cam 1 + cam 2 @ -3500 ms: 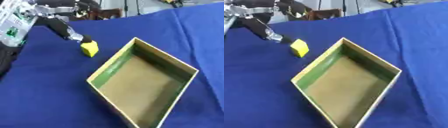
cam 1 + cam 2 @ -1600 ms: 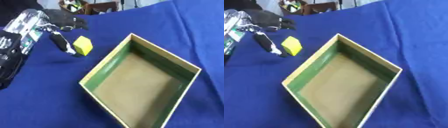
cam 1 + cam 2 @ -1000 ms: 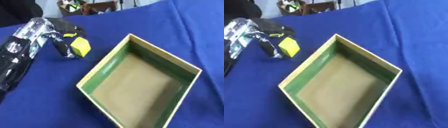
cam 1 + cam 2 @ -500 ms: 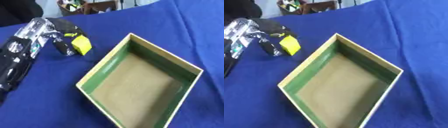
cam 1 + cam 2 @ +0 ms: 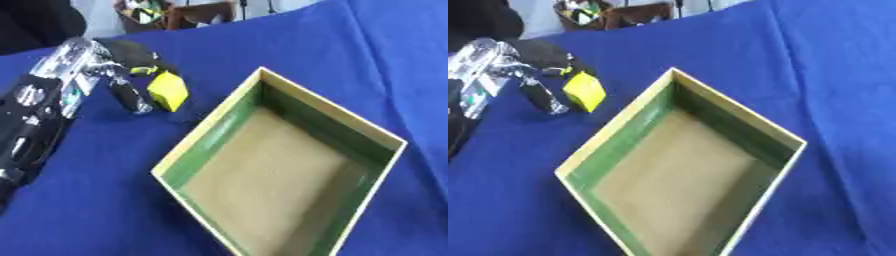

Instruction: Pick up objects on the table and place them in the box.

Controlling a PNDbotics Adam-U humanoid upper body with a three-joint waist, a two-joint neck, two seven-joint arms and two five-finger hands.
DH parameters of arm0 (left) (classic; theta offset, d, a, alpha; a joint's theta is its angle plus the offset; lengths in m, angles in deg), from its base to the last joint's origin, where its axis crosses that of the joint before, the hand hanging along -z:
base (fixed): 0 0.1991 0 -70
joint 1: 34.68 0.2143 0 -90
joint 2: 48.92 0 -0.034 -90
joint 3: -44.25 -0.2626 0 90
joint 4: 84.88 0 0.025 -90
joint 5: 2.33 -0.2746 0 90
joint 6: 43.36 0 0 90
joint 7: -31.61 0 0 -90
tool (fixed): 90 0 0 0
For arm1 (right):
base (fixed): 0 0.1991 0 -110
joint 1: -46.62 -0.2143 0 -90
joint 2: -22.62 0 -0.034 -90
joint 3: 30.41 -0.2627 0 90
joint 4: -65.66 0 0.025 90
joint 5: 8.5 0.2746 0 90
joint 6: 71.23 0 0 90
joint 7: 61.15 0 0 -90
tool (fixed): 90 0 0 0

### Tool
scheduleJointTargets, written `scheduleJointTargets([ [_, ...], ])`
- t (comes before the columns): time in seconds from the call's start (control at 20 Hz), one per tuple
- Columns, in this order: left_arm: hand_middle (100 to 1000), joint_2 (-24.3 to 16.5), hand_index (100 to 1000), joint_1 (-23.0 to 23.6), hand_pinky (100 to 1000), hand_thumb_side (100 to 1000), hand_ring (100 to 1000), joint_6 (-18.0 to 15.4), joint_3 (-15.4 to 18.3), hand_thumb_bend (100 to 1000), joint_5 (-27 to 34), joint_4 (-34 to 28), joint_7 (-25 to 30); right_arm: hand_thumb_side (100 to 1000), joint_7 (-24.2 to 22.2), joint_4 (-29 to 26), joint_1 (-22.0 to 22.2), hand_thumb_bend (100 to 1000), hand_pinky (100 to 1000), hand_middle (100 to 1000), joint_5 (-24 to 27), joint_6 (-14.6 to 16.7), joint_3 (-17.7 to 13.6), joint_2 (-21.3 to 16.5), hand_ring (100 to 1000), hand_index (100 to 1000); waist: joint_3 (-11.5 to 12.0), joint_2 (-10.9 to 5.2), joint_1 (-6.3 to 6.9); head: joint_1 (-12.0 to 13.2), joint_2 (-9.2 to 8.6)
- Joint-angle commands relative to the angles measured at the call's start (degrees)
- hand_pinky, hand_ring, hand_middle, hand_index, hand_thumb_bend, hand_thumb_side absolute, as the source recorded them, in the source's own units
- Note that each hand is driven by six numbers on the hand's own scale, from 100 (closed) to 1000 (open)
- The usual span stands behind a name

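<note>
A small yellow block [image 5: 168, 90] is just left of the box's far-left wall, and a shadow lies on the cloth below it. My left hand [image 5: 98, 67] reaches in from the left. Its black fingers [image 5: 136, 52] curl over the block's far side and its thumb [image 5: 131, 98] stands against the near side, so the block is pinched between them. The open box [image 5: 203, 139] has a pale rim, green inner walls and a tan floor with nothing in it. It lies cornerwise at the centre. My right hand shows in neither view.
A blue cloth [image 5: 367, 60] covers the whole table, with a fold running down at the right. Beyond the far edge stand a dark chair and some clutter [image 5: 614, 12]. My left forearm [image 5: 31, 130] lies along the left side.
My left hand has come round the yellow block and its fingers have curled onto it. Block and hand have shifted slightly toward the box over the last second. The camera has also shifted.
</note>
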Motion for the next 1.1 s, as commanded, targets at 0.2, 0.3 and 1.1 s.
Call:
scheduleJointTargets([
  [0.2,575,-1.12,479,-0.80,521,244,614,-4.30,0.75,100,-0.25,-0.83,5.08,633,0.31,-1.25,-0.18,280,513,529,-0.47,-0.41,-0.73,-0.64,579,680,0.01,-1.60,-0.44,0.06,-0.37],
  [0.3,546,-1.14,424,-0.73,499,244,598,-3.81,0.87,100,0.26,-0.89,4.00,645,0.41,-1.25,-0.13,290,514,529,-0.50,-0.48,-0.78,-0.61,580,680,0.02,-1.74,-0.48,0.05,-0.36],
  [1.1,388,-2.27,333,0.42,351,254,482,-0.93,1.19,100,4.57,-3.18,-6.70,693,1.43,-1.25,0.35,319,518,531,-0.24,-0.80,-0.99,-0.55,584,678,1.09,-3.66,-1.44,-0.24,0.63],
])
